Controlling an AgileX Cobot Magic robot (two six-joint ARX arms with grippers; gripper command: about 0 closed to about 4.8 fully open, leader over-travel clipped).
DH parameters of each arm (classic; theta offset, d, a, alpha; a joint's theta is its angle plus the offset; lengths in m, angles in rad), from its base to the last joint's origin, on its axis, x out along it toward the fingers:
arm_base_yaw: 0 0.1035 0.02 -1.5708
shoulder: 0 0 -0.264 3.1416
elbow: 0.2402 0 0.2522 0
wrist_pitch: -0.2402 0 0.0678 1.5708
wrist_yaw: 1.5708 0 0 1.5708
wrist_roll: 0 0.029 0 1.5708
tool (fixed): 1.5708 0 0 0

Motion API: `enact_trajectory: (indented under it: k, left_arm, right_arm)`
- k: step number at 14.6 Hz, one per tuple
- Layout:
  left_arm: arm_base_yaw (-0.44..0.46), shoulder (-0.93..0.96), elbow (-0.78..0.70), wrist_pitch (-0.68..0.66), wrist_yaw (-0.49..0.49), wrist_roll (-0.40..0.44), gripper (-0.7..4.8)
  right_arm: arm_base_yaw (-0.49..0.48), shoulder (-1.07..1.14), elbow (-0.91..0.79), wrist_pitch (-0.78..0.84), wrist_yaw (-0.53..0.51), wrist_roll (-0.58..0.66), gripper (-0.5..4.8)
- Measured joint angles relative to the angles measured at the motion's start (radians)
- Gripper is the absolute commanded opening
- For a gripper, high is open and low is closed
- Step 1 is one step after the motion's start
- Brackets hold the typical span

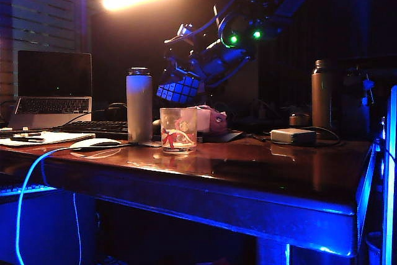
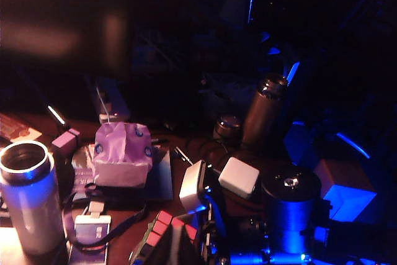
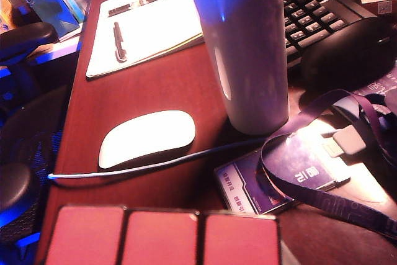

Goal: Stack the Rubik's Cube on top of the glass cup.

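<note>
Your right gripper [image 1: 186, 82] has the Rubik's Cube [image 1: 180, 89] pinched in its fingers, tilted, up in the air just above the glass cup [image 1: 178, 130] on the bench [image 1: 260, 172], not touching it. Pale bottle [image 1: 139, 105] beside cup. Left gripper: not visible, finger state can't tell.

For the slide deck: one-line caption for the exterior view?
Right gripper holds the Rubik's Cube in the air just above the glass cup, beside a pale bottle.
</note>
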Motion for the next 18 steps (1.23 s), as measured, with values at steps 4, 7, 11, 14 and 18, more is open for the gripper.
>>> enact_trajectory:
  k: [4, 7, 11, 14, 18]
  left_arm:
    - [0.0, 0.0, 0.0, -0.016, 0.0, 0.0, -0.04]
    - [0.0, 0.0, 0.0, -0.018, 0.0, 0.0, -0.04]
    - [0.0, 0.0, 0.0, -0.023, 0.0, 0.0, -0.04]
    - [0.0, 0.0, 0.0, -0.023, 0.0, 0.0, -0.04]
    - [0.0, -0.003, 0.0, -0.024, 0.0, 0.0, -0.04]
  right_arm:
    - [0.0, 0.029, 0.001, 0.019, 0.0, 0.003, 2.81]
    - [0.0, 0.032, 0.003, 0.023, 0.0, 0.0, 4.79]
    - [0.0, 0.035, 0.003, 0.026, 0.0, 0.0, 4.79]
    - [0.0, 0.021, 0.003, 0.026, 0.0, 0.0, 4.79]
    - [-0.006, -0.07, 0.004, 0.077, 0.0, 0.0, 4.79]
